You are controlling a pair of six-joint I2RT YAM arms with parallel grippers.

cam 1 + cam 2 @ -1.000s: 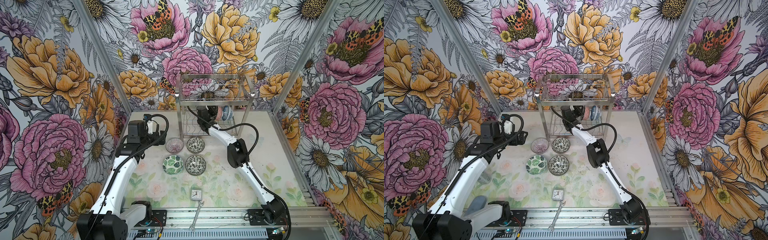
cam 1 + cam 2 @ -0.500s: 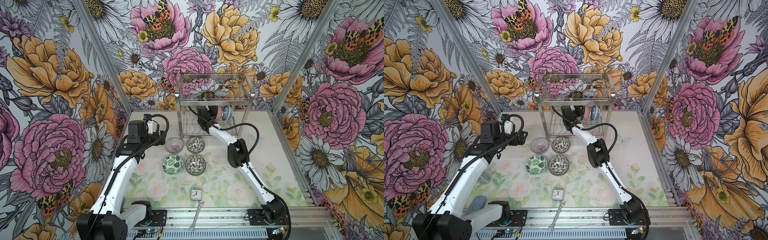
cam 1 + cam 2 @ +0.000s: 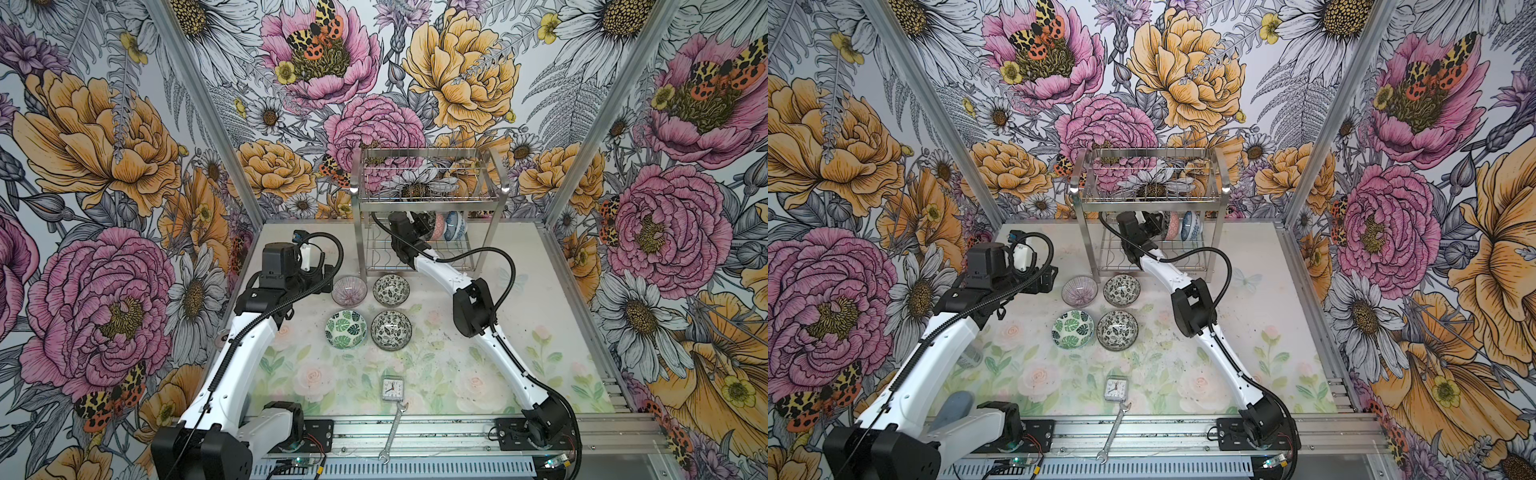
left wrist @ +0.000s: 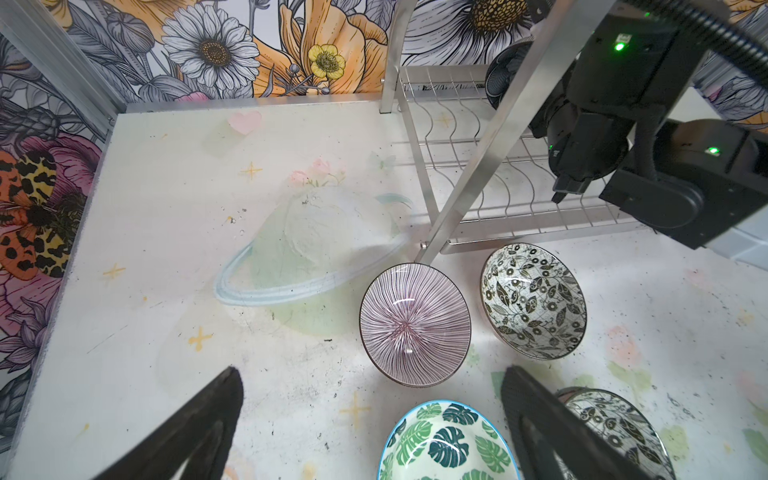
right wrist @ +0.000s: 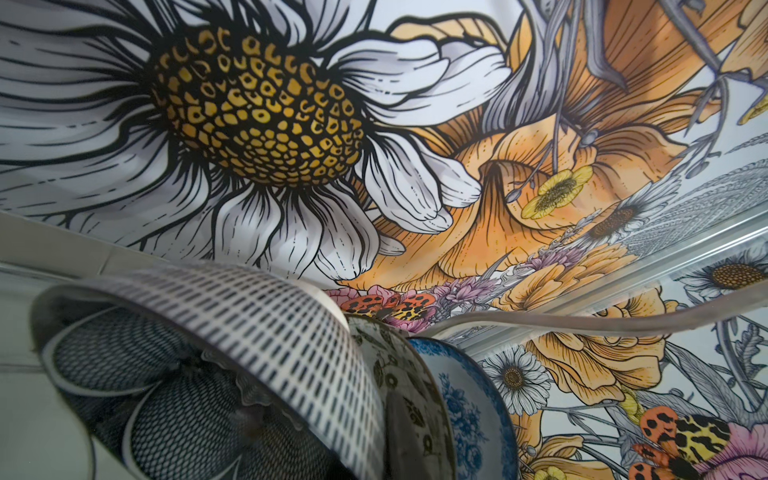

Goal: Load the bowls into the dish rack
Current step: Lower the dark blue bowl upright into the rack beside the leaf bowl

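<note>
table (image 3: 540,299): r jaws clenched on dashed bowl (image 5: 270,316) in rack (image 3: 419,203), l jaws released.

The pink round ceramic bowl (image 3: 349,291) is showing fine radial stripes; two black-and-white round ceramic bowls (image 3: 391,289) (image 3: 391,330) are carrying leaf scrolls; the blue-rimmed white ceramic bowl (image 3: 345,329) is wearing green monstera leaves; the black-dashed white ceramic bowl (image 5: 270,332) is showing dark mesh inside; the blue-and-white ceramic bowl (image 5: 465,407) is displaying blossoms

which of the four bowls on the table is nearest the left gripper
The pink striped bowl, the only pink one, back left of the four; the left gripper hangs open beside it.
</note>
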